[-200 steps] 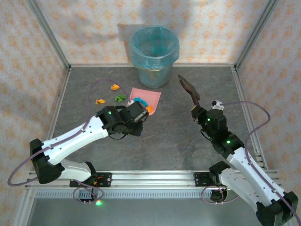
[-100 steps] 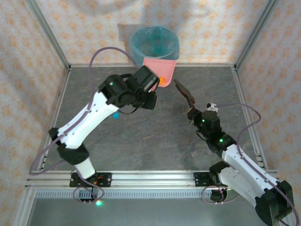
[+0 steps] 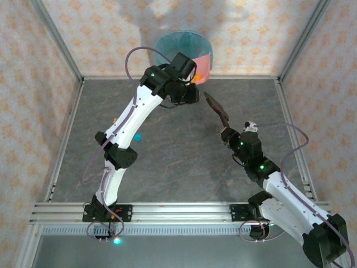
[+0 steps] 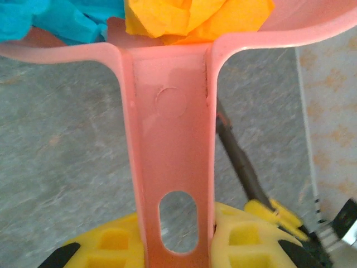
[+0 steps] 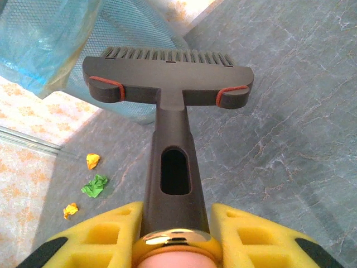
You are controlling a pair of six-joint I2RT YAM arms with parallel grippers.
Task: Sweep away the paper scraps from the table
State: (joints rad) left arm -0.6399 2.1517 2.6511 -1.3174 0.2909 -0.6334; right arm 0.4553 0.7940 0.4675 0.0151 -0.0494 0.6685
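left gripper (image 4: 178, 248): clamps the flat handle of the pink dustpan (image 4: 167, 139) between yellow foam fingers (image 4: 106, 248). jaws narrow, pads pressed to both edges of the handle. in the top view (image 3: 192, 84), sits at the far end of the table (image 3: 184, 167), just beside the near rim of the blue-lined bin (image 3: 167, 44). holds the pan (image 3: 204, 64) over the bin's right side.

paper scraps (image 4: 189, 19): one orange and one cyan (image 4: 50, 17) lie in the pan, bunched against its back wall at the root of the handle. others lie loose on the table: a cyan one (image 3: 137, 136) just beside the left forearm, plus two orange (image 5: 93, 161) (image 5: 70, 210) and a green (image 5: 95, 185) near the wall, left of the bin (image 5: 44, 44).

right gripper (image 5: 175, 237): closed tight on the handle of the dark brush (image 5: 167, 78), pads on both sides. in the top view (image 3: 228, 133), sits right of centre. points the brush (image 3: 216, 109) up-left toward the bin, bristles on the far side. cannot tell whether the bristles touch the table.
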